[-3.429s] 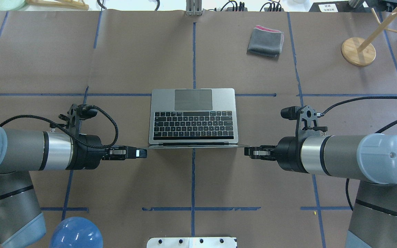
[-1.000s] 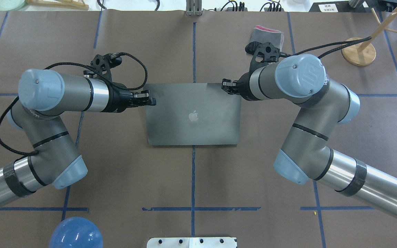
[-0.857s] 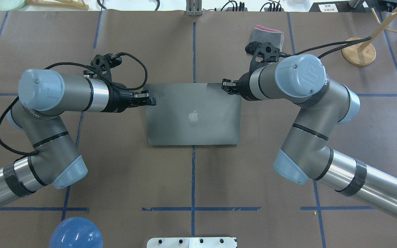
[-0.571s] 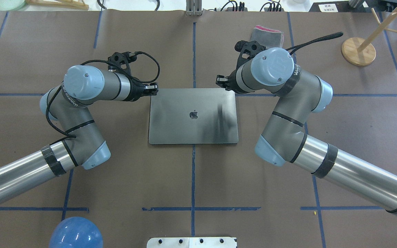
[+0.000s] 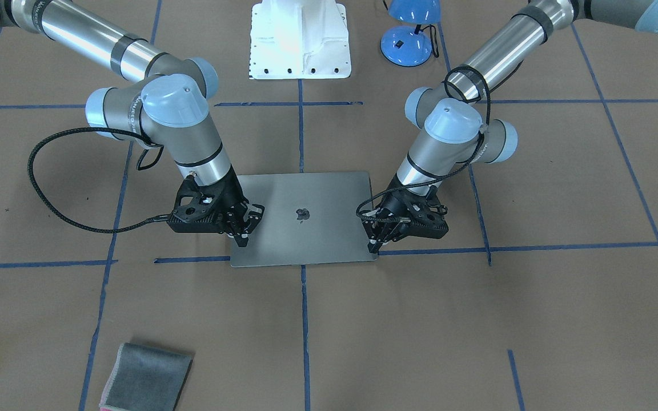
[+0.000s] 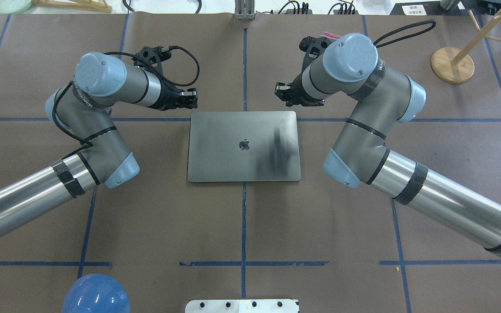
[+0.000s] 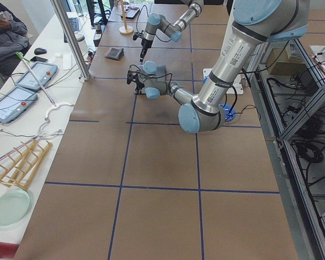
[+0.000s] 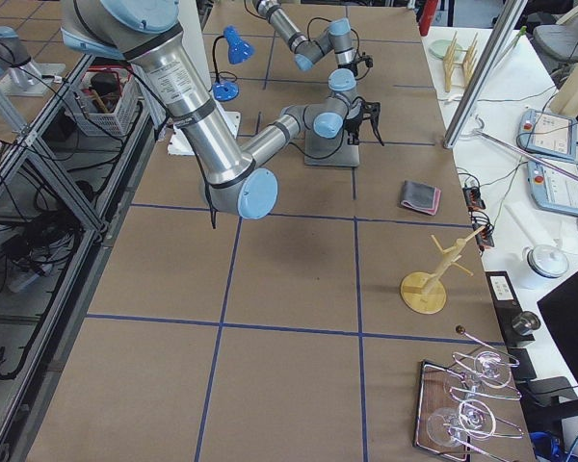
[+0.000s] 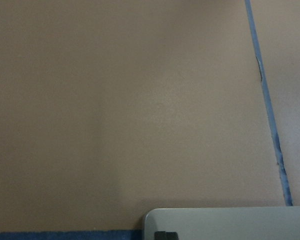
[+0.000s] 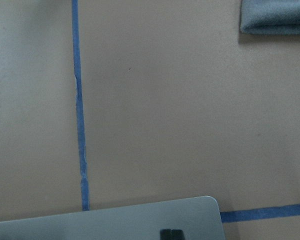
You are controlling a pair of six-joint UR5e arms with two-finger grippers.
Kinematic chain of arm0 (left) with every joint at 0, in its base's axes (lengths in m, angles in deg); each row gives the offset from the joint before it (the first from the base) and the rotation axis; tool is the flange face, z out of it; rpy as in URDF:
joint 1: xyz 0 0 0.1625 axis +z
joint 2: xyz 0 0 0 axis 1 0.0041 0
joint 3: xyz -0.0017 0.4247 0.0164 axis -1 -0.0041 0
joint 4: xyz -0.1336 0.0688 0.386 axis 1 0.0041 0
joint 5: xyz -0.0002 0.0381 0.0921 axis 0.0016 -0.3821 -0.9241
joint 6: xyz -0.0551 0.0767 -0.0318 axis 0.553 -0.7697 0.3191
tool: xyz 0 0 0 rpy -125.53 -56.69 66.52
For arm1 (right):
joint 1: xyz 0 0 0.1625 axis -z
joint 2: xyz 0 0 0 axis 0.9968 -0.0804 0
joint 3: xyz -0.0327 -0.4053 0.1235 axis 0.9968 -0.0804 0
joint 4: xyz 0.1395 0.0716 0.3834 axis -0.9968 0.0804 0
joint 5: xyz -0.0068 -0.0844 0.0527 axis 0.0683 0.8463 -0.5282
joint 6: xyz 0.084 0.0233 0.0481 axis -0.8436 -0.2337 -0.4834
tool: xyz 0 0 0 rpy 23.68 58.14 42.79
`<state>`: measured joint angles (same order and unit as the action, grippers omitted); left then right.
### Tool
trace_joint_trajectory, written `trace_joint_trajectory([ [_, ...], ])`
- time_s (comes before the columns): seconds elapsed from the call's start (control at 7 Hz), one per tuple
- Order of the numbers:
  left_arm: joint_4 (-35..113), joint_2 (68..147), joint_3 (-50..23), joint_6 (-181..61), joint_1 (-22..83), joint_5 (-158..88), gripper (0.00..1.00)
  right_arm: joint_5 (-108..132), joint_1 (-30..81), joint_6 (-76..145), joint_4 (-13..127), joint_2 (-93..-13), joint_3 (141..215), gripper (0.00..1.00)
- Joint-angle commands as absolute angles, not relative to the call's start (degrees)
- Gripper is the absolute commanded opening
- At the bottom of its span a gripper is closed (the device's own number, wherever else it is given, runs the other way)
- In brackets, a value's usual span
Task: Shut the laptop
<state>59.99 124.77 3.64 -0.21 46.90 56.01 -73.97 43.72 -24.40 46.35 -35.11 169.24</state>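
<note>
Near edge of brown paper table: blue lamp at left, well apart from everything. Centre: laptop lies flat, lid down, logo up, long axis left-right, square to the blue tape grid.

Left gripper hangs by the far-left corner and right gripper by the far-right corner, so the laptop lies below each tool and toward the near side. Neither arm is clearly closer. Both look lifted off the lid, not touching. Each wrist view shows one dark tip, so both pairs of fingers read as pressed together, holding nothing.

Judgement: lid looks fully down, only a retreat is left. Bare paper all round the grippers. Farther right are the folded grey cloth and wooden stand, both well apart from the laptop.
</note>
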Motion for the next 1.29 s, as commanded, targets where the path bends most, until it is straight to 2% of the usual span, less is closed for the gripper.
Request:
trace_joint_trajectory([
  [0.0,51.6,123.6,1.3,-0.7,43.6,62.0,0.99,-76.8,41.5,-23.9,47.1,-37.5,169.2,0.99],
  [0.29,27.8,120.9,-9.3,-15.5,41.8,61.9,0.99,-80.7,37.3,-13.3,55.8,-39.6,171.1,0.99],
  [0.57,8.8,116.6,-18.1,-38.3,35.8,61.9,0.99,-83.5,31.4,4.1,66.6,-47.5,181.1,0.99],
  [0.86,5.6,108.3,-18.9,-61.9,24.4,63.3,0.99,-91.0,19.0,30.4,74.5,-54.0,183.3,0.99],
  [1.14,5.5,101.2,-16.4,-76.9,9.5,73.9,0.99,-96.9,7.6,51.4,74.5,-62.2,181.0,0.99],
])
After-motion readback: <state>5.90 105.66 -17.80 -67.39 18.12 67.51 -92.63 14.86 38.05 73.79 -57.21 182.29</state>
